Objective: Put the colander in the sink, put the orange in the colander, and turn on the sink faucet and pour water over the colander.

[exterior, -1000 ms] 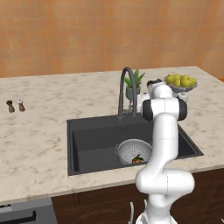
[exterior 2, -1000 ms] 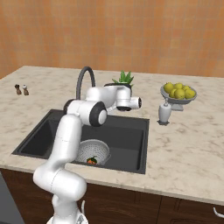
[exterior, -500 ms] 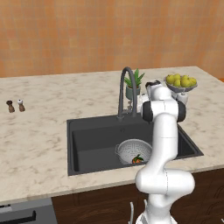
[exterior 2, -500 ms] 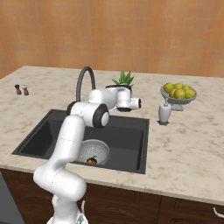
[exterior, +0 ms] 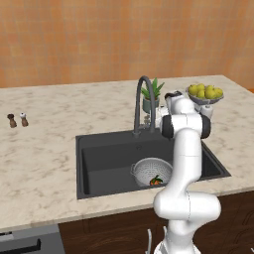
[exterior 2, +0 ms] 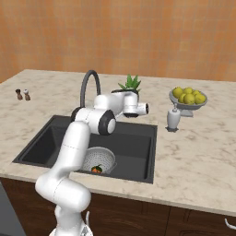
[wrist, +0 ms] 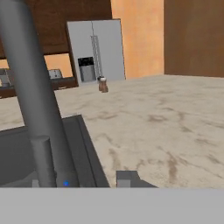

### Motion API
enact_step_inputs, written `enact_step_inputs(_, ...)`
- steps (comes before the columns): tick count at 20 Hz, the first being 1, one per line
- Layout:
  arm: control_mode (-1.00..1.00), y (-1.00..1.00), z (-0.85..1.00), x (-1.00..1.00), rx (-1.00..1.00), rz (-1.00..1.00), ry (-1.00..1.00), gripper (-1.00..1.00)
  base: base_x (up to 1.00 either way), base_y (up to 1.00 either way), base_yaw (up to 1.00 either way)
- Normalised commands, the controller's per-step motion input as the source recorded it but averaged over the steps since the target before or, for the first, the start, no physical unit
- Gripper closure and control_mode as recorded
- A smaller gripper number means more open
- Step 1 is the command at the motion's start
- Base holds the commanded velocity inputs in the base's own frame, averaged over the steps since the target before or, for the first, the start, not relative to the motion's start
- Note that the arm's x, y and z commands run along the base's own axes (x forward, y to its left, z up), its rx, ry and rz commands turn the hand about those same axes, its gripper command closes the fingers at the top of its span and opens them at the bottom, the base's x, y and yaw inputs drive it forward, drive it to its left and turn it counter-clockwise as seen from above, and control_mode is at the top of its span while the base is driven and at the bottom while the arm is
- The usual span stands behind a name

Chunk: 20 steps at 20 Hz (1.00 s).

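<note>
Currently, step in hand: the third, turning on the tap. One round silver-grey perforated metal colander (exterior: pixel 151 171) sits on the floor of the one large rectangular dark charcoal sink (exterior: pixel 104 158), at lower centre of the left base view, and one small round orange fruit (exterior: pixel 156 181) lies inside it at its near edge; the first two steps read as done. One tall dark grey gooseneck faucet (exterior: pixel 141 101) rises at the back rim of the sink, centre of frame, with its small side lever (exterior: pixel 147 119) low by the base. No water is visible. One white arm reaches to the right of the faucet's base; its gripper (exterior 2: pixel 146 109) points sideways toward the frame's left in the right base view. In the hand view the faucet's thick grey stem (wrist: pixel 33 87) fills the left side, with one dark fingertip (wrist: pixel 127 178) at bottom centre on the bench side. State of the fingers: cannot tell, whether parted or closed, nor whether they touch the lever. Next move, as judged: bring the fingers onto the lever and push it over, with the spout kept above the colander. Other items on the one marbled beige bench (exterior: pixel 44 149): one footed bowl of yellow fruit (exterior: pixel 204 94), one potted green plant (exterior: pixel 152 96), one white dispenser bottle (exterior 2: pixel 173 118), two small shakers (exterior: pixel 17 120) at mid left.
</note>
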Motion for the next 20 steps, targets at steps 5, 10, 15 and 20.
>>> enact_step_inputs(5, -1.00, 0.00, 0.00, 0.05, 0.00, 0.00, -0.05, 1.00, 0.00, 0.00, 0.00)
enact_step_inputs(10, -1.00, -0.10, 0.00, 0.00, 0.02, -0.19, -0.12, 1.00, 0.00, 0.00, 0.00)
enact_step_inputs(15, -1.00, -0.48, 0.00, 0.00, 0.09, -0.64, -0.04, 1.00, 0.00, 0.00, 0.00)
enact_step_inputs(20, -1.00, -0.75, 0.00, 0.07, 0.12, -0.67, 0.00, 1.00, 0.00, 0.00, 0.00)
